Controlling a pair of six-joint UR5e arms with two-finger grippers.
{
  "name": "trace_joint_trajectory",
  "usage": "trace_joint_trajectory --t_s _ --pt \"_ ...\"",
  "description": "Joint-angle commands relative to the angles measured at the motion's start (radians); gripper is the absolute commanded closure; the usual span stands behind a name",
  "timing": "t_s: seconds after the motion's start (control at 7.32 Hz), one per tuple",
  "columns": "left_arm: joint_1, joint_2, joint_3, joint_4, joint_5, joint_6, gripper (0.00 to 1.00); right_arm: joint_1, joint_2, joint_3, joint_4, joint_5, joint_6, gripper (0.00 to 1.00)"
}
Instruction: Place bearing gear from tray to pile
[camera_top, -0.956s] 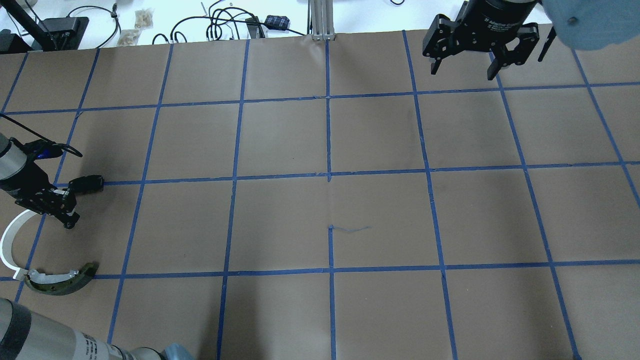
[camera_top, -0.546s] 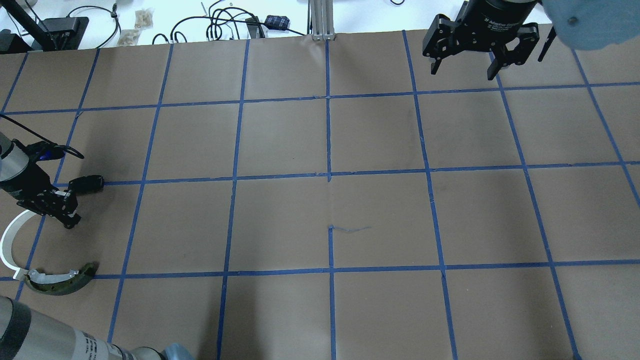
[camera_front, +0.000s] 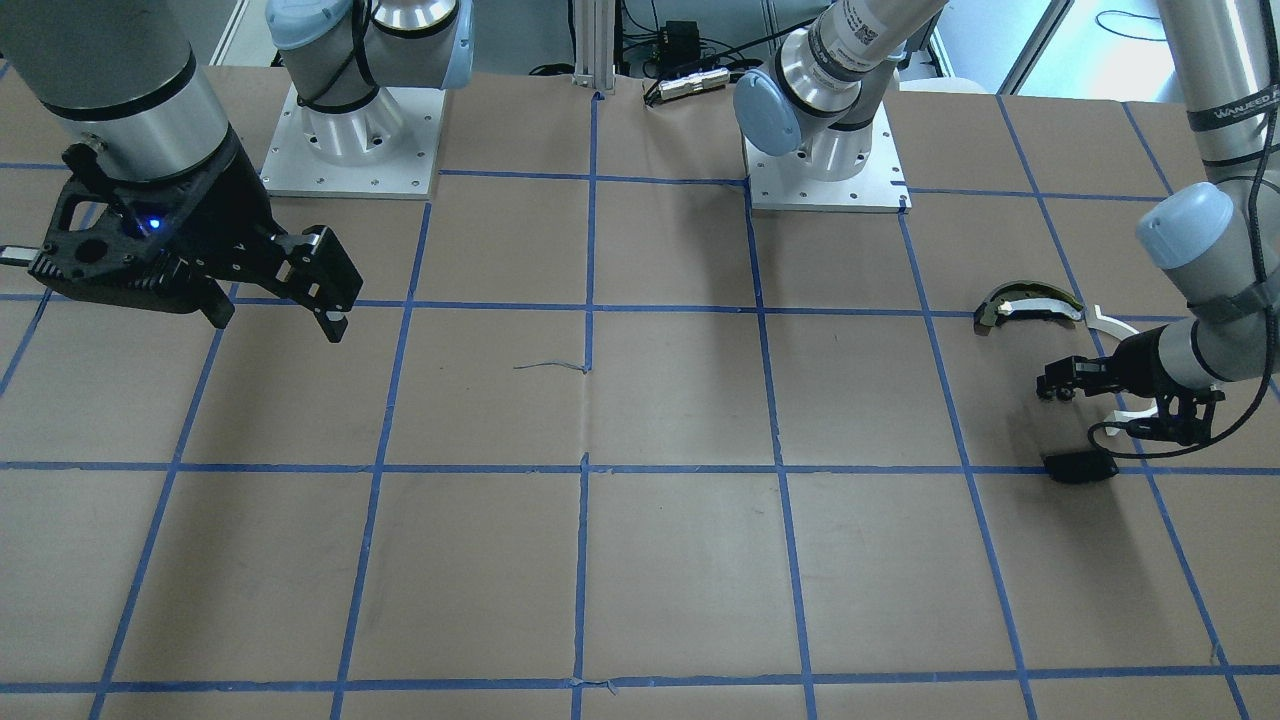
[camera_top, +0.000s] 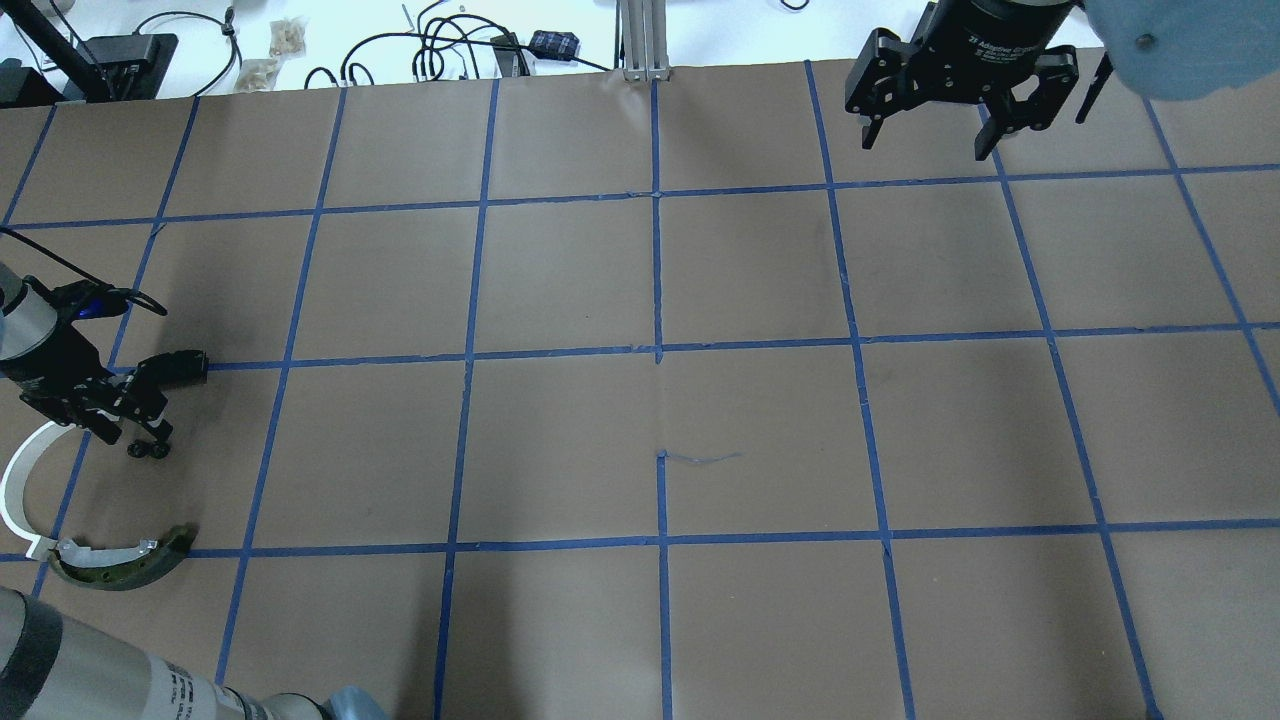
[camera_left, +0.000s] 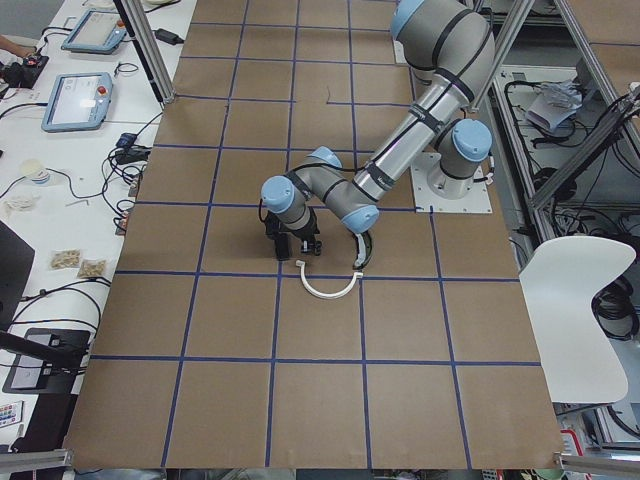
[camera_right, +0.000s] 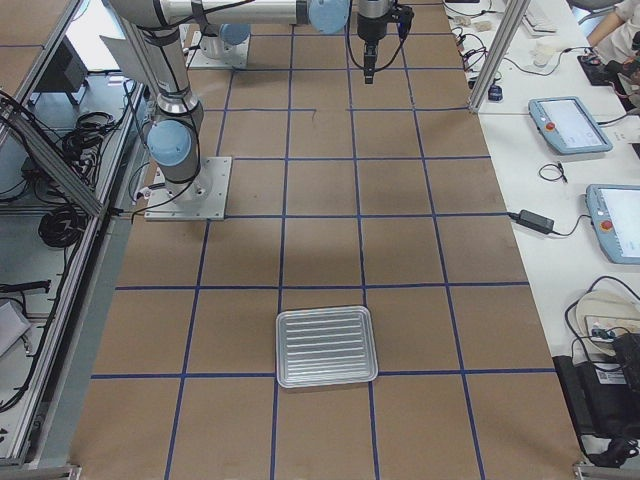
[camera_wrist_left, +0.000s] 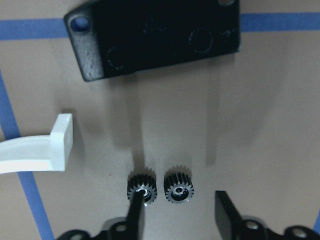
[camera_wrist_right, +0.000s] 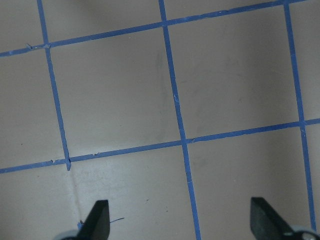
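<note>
Table (camera_top: 760, 430): brown paper, blue grid. Tray (camera_right: 326, 345) near my right end holds no gear, well apart from pile; haul looks done. My right gripper (camera_top: 927, 145) hangs high over table, jaws wide, out of the way. My left gripper (camera_wrist_left: 179, 202) reaches low at pile, jaws apart, nothing clamped. Plate (camera_wrist_left: 155, 37) just ahead, arc (camera_wrist_left: 35, 150) beside. Two gears (camera_wrist_left: 179, 187) lie on paper between my jaws, one touching left jaw: delivered, I judge.

The white half-ring arc (camera_wrist_left: 30, 155) runs off the left wrist view's left edge, and the flat black plate (camera_wrist_left: 155, 37) off its top. A finger (camera_wrist_left: 134, 219) of the left gripper (camera_wrist_left: 177, 206) covers the near rim of one small black toothed gear (camera_wrist_left: 142, 186); overhead, its teeth are too small to tell.
</note>
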Motion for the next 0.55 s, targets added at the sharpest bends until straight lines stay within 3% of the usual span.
trace_joint_trajectory --t_s 0.0,0.14,0.41 --pt "-0.026 0.031 0.033 -0.006 -0.001 -0.041 0.0 0.0 0.0 0.002 0.0 0.001 0.002 0.0" --pt "-0.074 0.066 0.085 -0.067 -0.004 -0.124 0.0 0.0 0.0 0.002 0.0 0.001 0.0 0.0" --pt "-0.205 0.178 0.24 -0.305 -0.01 -0.31 0.0 0.0 0.0 0.0 -0.002 0.001 0.002 0.0"
